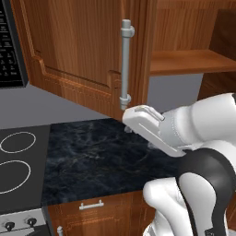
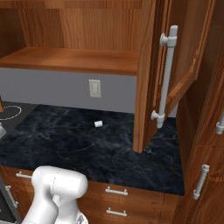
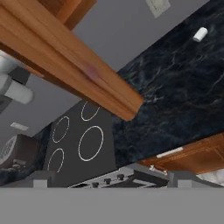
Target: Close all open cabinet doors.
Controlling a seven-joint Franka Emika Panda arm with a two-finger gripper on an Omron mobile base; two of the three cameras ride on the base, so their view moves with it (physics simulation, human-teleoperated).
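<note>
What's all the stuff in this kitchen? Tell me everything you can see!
Cabinet doors: two, reddish-brown, swung open above the counter, grey bar handles.
Shelf: one, brown, inside the open cabinet.
Counter: one, black marble, under the cabinet.
Cooktop: one, black with white rings, left of the counter.
Outlets: two, white, on the grey wall.
Small cylinder: one, white, lying on the counter.
Drawers: brown, below the counter.
Gripper: one, white, just beneath one door's handle.

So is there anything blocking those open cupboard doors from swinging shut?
Nothing visible does. The open cabinet doors hang over the dark counter, well above the small white object lying there. The shelf behind them looks bare up to its front edge.
</note>
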